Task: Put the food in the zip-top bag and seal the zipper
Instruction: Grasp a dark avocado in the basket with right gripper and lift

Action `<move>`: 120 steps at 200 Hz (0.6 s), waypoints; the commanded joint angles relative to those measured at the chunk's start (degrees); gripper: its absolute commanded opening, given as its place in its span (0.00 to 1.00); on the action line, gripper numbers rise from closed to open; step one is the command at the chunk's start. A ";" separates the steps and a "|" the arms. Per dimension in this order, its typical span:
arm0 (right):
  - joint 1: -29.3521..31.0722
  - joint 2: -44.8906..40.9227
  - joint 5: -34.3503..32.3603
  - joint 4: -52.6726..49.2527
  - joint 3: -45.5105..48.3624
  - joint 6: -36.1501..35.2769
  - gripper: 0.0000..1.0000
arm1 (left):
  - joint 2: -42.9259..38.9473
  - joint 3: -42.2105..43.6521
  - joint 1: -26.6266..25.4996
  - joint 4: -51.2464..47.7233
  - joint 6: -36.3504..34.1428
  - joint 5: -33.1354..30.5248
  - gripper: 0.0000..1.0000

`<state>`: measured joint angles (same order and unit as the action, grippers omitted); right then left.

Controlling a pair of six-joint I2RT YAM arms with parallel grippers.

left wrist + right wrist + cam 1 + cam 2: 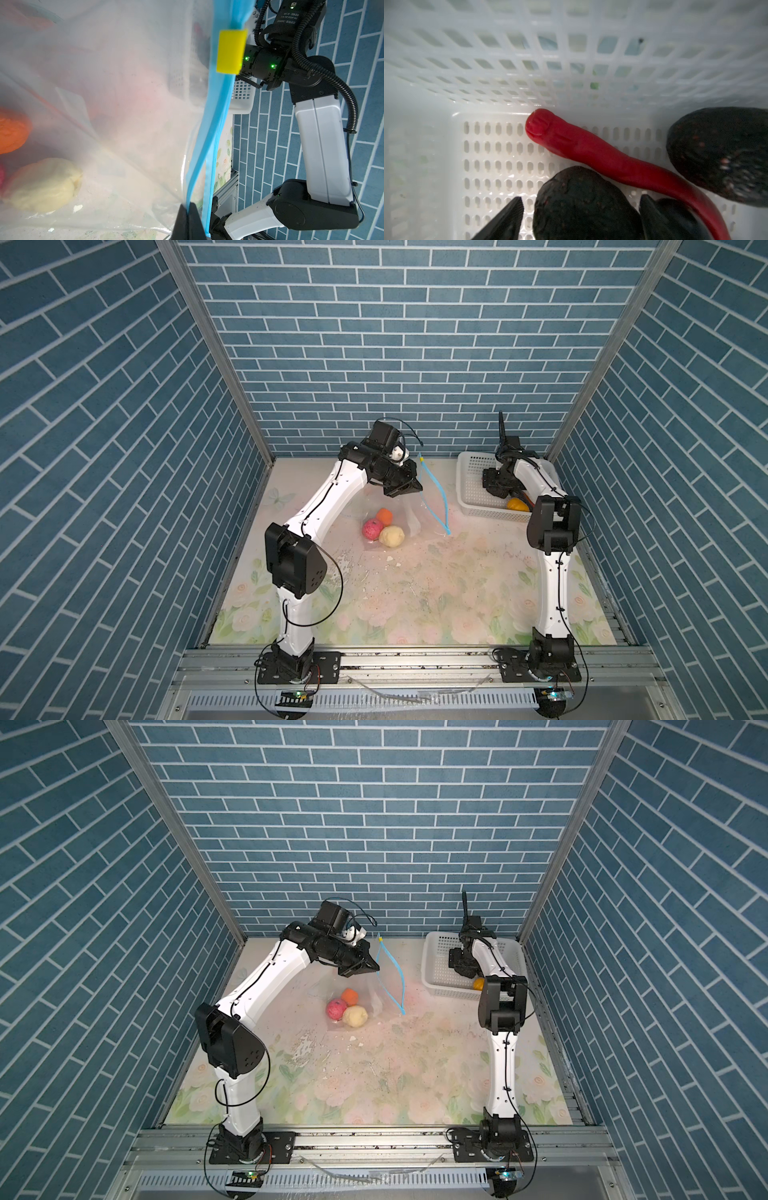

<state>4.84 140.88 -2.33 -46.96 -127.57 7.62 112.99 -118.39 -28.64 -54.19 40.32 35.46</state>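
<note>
Left pincer (188,209) clamps zipper (216,116); right pincer (581,198) straddles black lump (588,214)

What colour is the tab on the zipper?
Yellow. The tab shows best in the left wrist view.

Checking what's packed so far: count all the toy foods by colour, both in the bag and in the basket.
Pink: 1
Orange: 1
Cream: 1
Yellow-orange: 1
Red: 1
Black: 2 clearly seen
Total: 7
</note>
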 commanded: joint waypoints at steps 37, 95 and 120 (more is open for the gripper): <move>-0.22 2.38 2.57 -1.95 -3.38 0.51 0.86 | 0.34 -0.68 -0.28 -0.74 -0.42 -0.04 0.00; -0.31 2.34 4.16 -1.92 -3.31 0.93 0.74 | 0.21 -0.55 -0.27 -0.74 -0.50 -0.13 0.00; -0.27 1.74 4.87 -2.13 -3.23 0.86 0.70 | 0.03 -0.11 -0.28 -0.58 -0.48 -0.20 0.00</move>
<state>4.80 142.47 1.04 -47.59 -127.90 7.70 112.99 -118.37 -28.64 -54.19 40.32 35.44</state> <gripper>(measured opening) 0.717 0.044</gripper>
